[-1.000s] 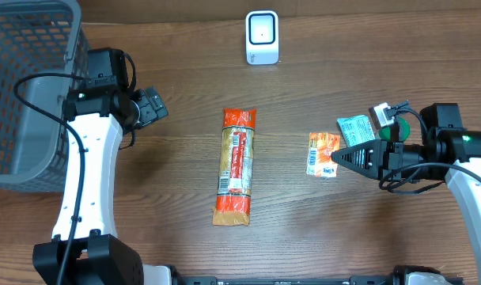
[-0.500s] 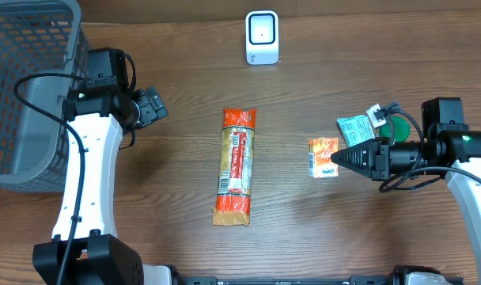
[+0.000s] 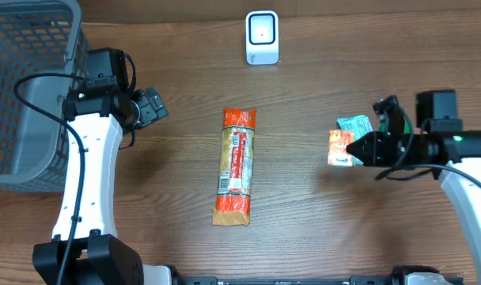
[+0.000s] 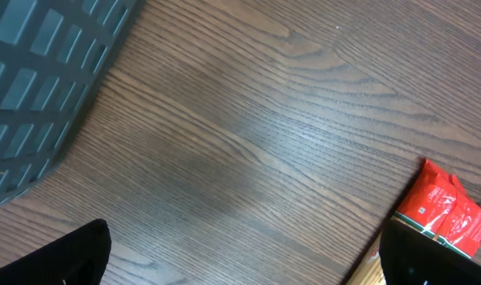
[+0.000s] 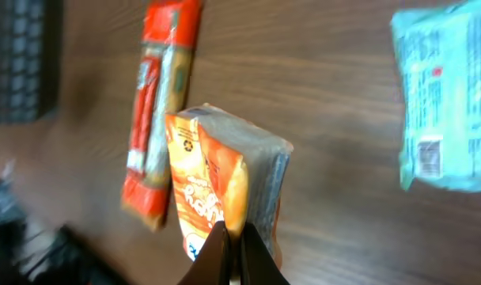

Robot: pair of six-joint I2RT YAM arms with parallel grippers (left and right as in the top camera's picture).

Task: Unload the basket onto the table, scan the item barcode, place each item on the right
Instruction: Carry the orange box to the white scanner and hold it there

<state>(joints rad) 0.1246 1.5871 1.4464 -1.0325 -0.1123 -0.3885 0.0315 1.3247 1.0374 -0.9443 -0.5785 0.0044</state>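
My right gripper is shut on the edge of a small orange snack packet, which hangs off the table beside a pale green packet. A long red-orange wrapped item lies flat at the table's middle; its red end shows at the right of the left wrist view. The white barcode scanner stands at the back centre. My left gripper is open over bare wood near the basket, holding nothing.
A grey mesh basket fills the back left corner, right beside my left arm. The table is dark wood.
My right gripper has lowered the orange packet towards the table and drawn it to the right, tilting it upright. The left arm has not moved.
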